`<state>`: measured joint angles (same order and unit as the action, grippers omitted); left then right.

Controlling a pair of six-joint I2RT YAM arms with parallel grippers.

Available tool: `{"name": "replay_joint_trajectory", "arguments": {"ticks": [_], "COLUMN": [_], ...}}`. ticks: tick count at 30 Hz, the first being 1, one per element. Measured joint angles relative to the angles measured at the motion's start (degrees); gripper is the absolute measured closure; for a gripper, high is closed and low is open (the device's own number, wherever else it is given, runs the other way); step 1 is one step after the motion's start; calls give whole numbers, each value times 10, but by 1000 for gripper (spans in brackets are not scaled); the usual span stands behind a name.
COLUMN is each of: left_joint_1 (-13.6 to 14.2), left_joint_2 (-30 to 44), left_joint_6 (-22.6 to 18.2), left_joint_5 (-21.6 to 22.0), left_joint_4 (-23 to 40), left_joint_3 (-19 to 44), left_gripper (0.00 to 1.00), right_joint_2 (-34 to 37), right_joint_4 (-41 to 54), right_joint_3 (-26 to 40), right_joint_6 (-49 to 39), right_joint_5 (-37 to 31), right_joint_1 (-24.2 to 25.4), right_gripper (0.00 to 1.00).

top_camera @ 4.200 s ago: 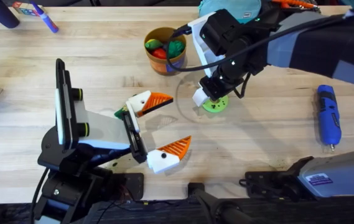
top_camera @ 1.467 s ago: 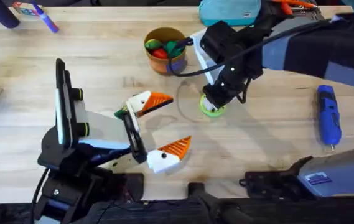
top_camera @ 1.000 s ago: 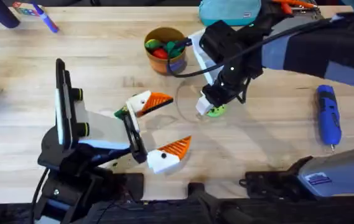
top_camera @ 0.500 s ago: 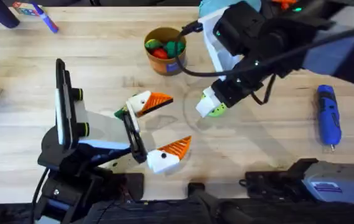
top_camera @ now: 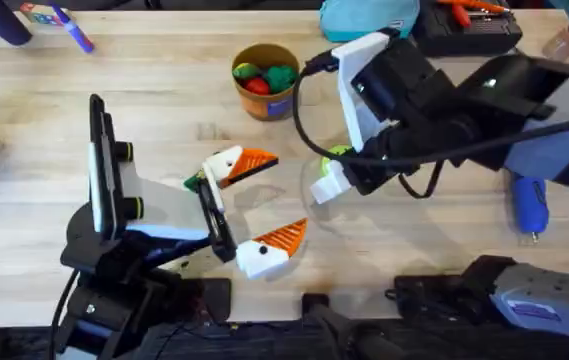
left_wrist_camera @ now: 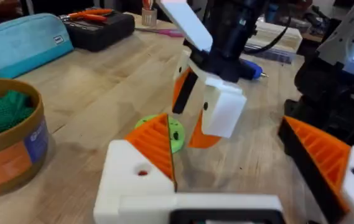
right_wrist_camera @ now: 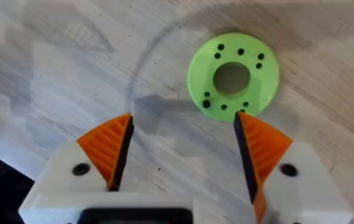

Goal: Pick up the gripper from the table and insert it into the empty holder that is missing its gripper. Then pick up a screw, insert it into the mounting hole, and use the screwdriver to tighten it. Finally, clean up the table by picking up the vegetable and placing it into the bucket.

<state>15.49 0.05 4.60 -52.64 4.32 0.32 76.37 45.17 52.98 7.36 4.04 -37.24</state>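
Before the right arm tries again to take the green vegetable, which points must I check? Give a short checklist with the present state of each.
1. Right pincer open: ok, orange pads spread apart.
2. Right pincer empty: ok, nothing between the pads.
3. Vegetable lying flat on the table: ok.
4. Vegetable centred between the pads: not ok, it lies ahead of them, near one pad's tip.
5. Bucket upright and open-topped: ok, though toys already sit inside.
6. Left pincer away from the vegetable: ok, apart in the overhead view.
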Motion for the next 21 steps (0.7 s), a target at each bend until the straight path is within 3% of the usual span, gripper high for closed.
{"name": "replay_joint_trajectory", "arguments": {"ticks": [11, 18, 21], "left_joint_1": [0, 0, 0], "left_joint_2": [0, 0, 0], "left_joint_6": [0, 0, 0], "left_joint_5": [1, 1, 1], "left_joint_4": [0, 0, 0], "left_joint_3": [0, 0, 0], "left_gripper": [10, 10, 10], "right_joint_2": [2, 21, 25], "right_joint_4": [-101, -103, -103], "right_joint_3": [-63, -63, -63], "right_joint_6": [41, 45, 46], "right_joint_5": [3, -6, -13], "right_joint_1": [-4, -4, -4], "right_gripper": [91, 187, 272]}}
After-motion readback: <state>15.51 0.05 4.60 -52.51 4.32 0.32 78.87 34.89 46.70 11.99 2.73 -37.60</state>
